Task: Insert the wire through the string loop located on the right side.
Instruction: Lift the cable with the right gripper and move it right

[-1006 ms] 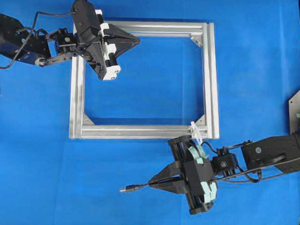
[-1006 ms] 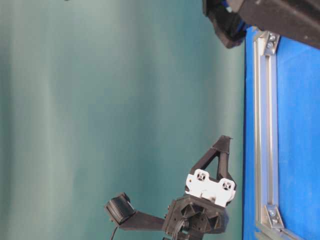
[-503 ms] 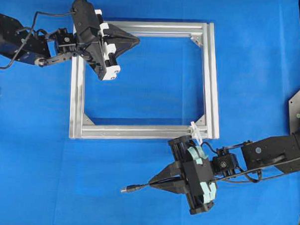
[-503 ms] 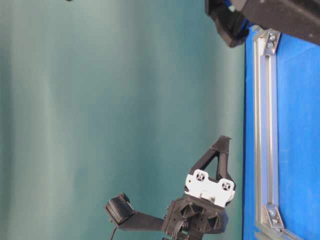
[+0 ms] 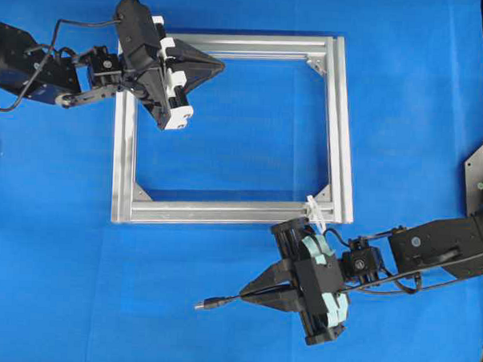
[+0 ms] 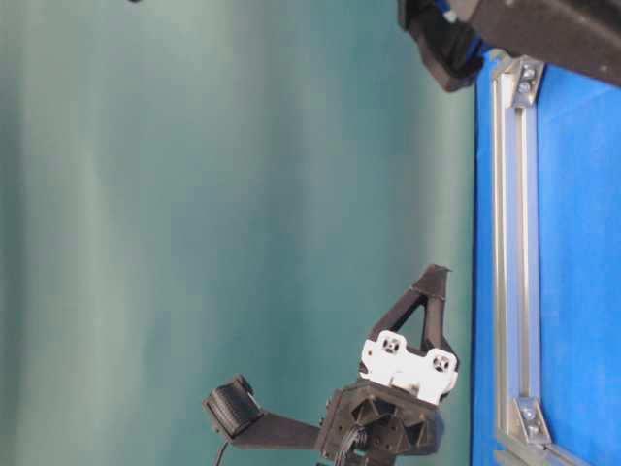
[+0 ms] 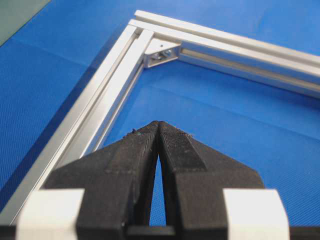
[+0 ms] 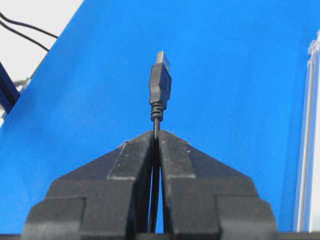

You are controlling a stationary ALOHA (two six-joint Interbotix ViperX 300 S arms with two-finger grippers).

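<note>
Overhead view: I see the wire [image 5: 220, 301] pinched in the right tool [image 5: 244, 294], with its short plug end sticking out past the fingertips toward the left of that view, over bare blue worktop [image 5: 60, 285]. The rest of the wire runs back under the tool toward the right arm; I cannot follow it far. In the right wrist view the right tool [image 8: 156, 134] is clamped shut on the wire [image 8: 160, 85] just behind the plug body, and the plug points straight ahead, away from the camera.

The string loop [image 5: 315, 211] is a small whitish piece tied at the lower right corner of the aluminium frame [image 5: 224, 212], where the bottom bar meets the right bar. It sits just above the rear body of the right tool in the overhead view. The plug tip lies well to the left of the loop and below the bottom bar, pointing away from the loop. Wire and loop are apart.

The left tool [image 5: 221, 65] hangs over the upper left part of the frame, fingertips pointing right, inside the opening near the top bar. In the left wrist view the left tool [image 7: 159, 125] is closed with nothing between its fingers; the frame [image 7: 105, 95] corner shows beyond it.
</note>
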